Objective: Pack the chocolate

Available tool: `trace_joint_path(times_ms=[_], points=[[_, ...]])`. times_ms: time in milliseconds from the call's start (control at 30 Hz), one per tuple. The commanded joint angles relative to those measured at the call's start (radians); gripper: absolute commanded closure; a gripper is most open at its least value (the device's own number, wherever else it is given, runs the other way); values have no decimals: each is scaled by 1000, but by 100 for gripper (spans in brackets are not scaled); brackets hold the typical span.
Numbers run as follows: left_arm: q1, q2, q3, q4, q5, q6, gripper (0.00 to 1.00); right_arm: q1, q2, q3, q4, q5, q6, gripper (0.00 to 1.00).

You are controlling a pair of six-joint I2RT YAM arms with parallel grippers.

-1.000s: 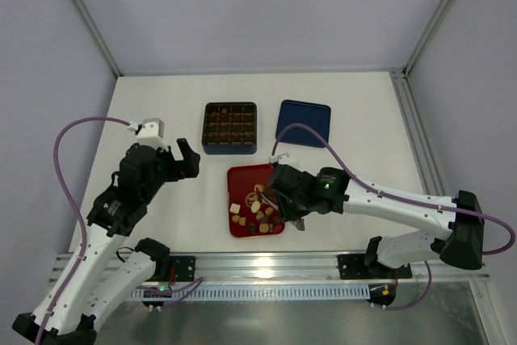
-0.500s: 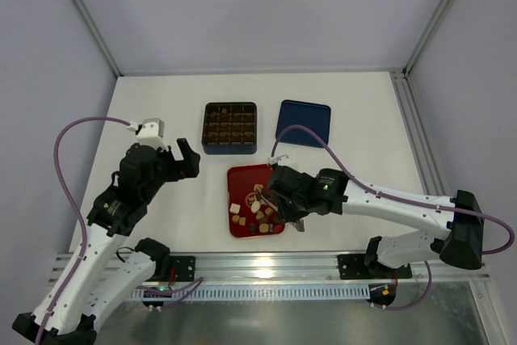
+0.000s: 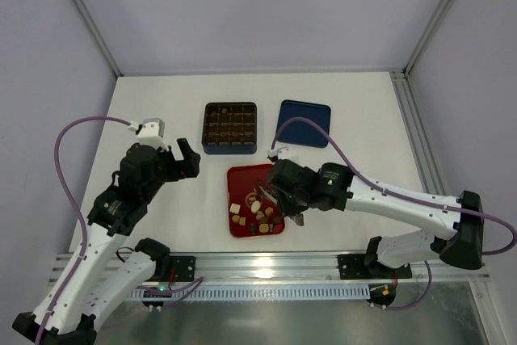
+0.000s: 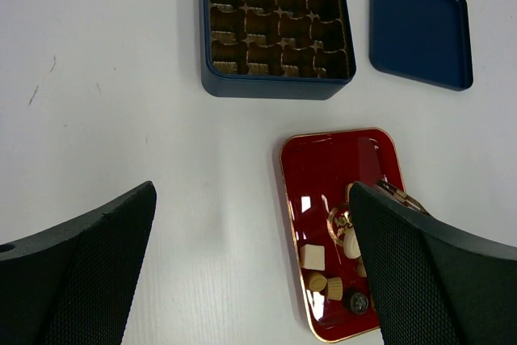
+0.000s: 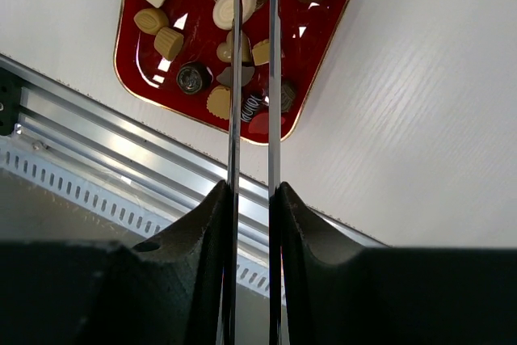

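- The chocolates point(image 5: 170, 38) lie loose in a red tray point(image 4: 339, 159) with a gold rim, bunched toward its near end. Among them are a cream-white square, tan cups, a dark round piece, a striped one and a brown oval.
- The tray sits on the white table point(image 3: 161, 103), near its front edge. Just beyond it stands the dark blue box point(image 4: 266, 88) with its brown grid insert.
- Most cells of the grid look empty. A brownish piece shows in a far-row cell in the left wrist view (a second may sit in the far corner, too dim to be sure).
- The box's lid point(image 3: 303, 124) lies flat on the table just right of the box, not touching it.
- The right gripper point(image 5: 252, 54) hangs over the tray above the cluster of sweets. Its two thin metal blades point(image 5: 235, 78) run nearly parallel with only a slim gap between them.
- The blade tips run out of the wrist view and are too small from above, so I cannot tell whether they pinch a chocolate.
- The left gripper point(image 4: 252, 199) is raised over bare table to the left of the tray. Its black fingers point(image 4: 81, 264) are spread wide with nothing between them.
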Motion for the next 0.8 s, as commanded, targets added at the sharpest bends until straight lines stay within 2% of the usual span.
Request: trace_joint_path(times_ms=[0,133,367,600,767], points=[[-2,-7,19,7,-3,-3,0,3,-26,74,-28,54,-37,73],[-2,-10,18,7,-4,-3,0,-32,-12,142,-25,53,-91,73],[-2,3,18,10,0,-5,0,-180,107,324,61,27,-237,73],[-2,13,19,16,-4,-3,0,-331,325,528,193,-33,-355,73],[-2,22,19,22,-6,-3,0,-399,520,706,205,-70,-393,73]])
